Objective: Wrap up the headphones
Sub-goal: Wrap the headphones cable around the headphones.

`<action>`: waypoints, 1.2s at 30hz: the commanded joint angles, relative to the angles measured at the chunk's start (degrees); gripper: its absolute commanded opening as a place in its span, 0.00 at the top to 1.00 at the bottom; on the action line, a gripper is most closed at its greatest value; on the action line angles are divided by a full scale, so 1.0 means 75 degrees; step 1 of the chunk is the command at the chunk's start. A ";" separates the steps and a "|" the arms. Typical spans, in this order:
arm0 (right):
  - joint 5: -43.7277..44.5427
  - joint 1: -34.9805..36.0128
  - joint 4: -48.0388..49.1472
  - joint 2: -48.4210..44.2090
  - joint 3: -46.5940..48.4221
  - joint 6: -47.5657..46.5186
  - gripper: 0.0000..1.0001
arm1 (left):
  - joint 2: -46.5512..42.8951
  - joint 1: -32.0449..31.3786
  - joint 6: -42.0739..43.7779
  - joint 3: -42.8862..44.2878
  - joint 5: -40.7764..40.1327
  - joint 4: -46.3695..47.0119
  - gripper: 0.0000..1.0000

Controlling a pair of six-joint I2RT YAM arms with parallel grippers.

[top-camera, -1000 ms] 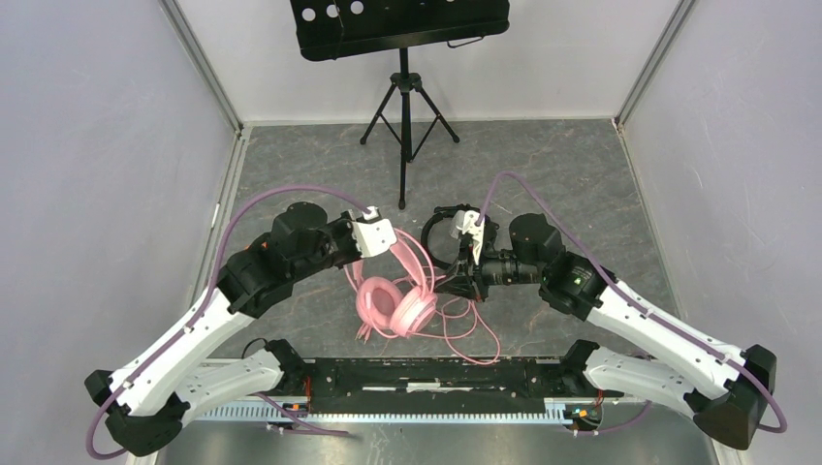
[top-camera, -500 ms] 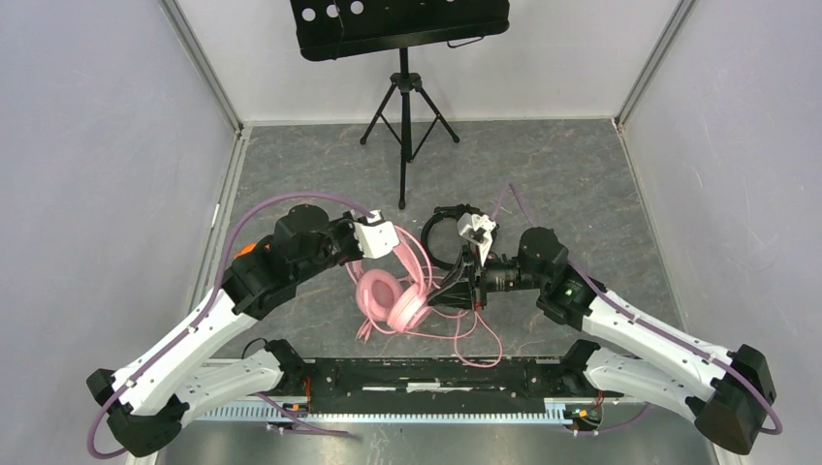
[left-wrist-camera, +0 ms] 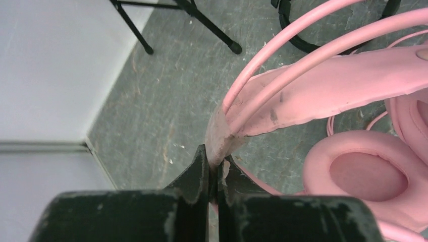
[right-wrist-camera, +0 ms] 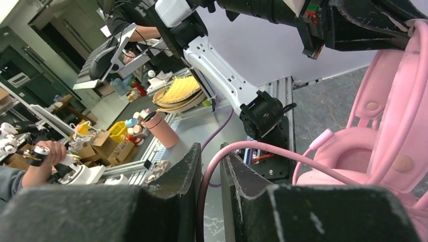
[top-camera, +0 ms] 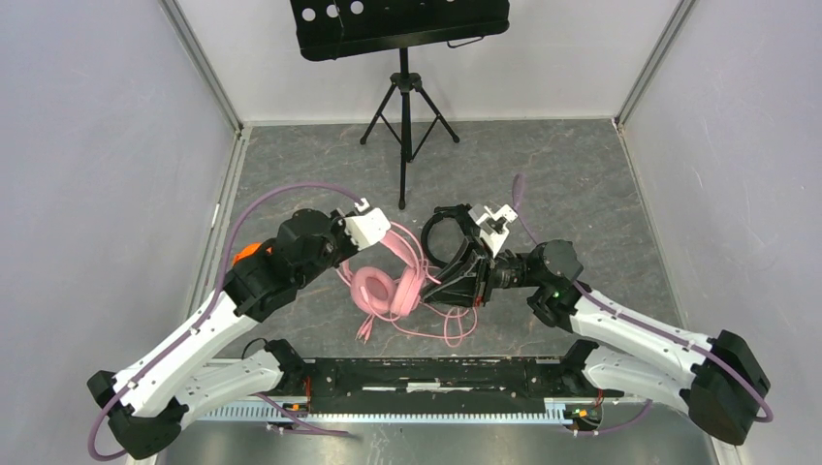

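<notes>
The pink headphones (top-camera: 383, 289) hang above the grey floor between the arms, cups down. My left gripper (top-camera: 385, 250) is shut on the end of their pink headband (left-wrist-camera: 323, 85), above one padded cup (left-wrist-camera: 361, 176). My right gripper (top-camera: 436, 291) is just right of the cups, closing on the pink cable (right-wrist-camera: 262, 147), which runs between its jaws (right-wrist-camera: 211, 156). The rest of the cable (top-camera: 451, 329) lies looped on the floor in front. The black headphones (top-camera: 438, 228) lie behind my right gripper, partly hidden; part of them also shows in the left wrist view (left-wrist-camera: 303, 43).
A black tripod music stand (top-camera: 405, 107) stands at the back centre; one of its legs (left-wrist-camera: 212, 30) shows near the left gripper. Grey walls close in both sides. The arm base rail (top-camera: 436, 373) runs along the near edge.
My right gripper has risen and turned, dragging the pink cable with it; the floor loop has shrunk. The pink headphones and my left gripper have shifted slightly left.
</notes>
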 commanded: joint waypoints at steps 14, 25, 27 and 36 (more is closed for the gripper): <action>0.0767 0.0730 0.1470 0.1249 0.0735 0.0262 0.90 | 0.0233 0.0043 -0.6060 0.0970 -0.2132 -0.0918 0.98; 0.1929 0.1326 -0.0942 0.1523 0.1430 -0.2318 0.80 | 0.0100 0.0043 -0.8794 0.1300 -0.2266 -0.1285 0.98; 0.2203 0.1423 -0.1271 0.1394 0.1406 -0.2857 0.80 | 0.0117 0.0043 -0.9203 0.1415 -0.2438 -0.1331 0.98; 0.3989 0.1706 -0.2255 0.0970 0.1103 -0.4919 0.83 | 0.0101 0.0044 -1.0338 0.1603 -0.2182 -0.1068 0.98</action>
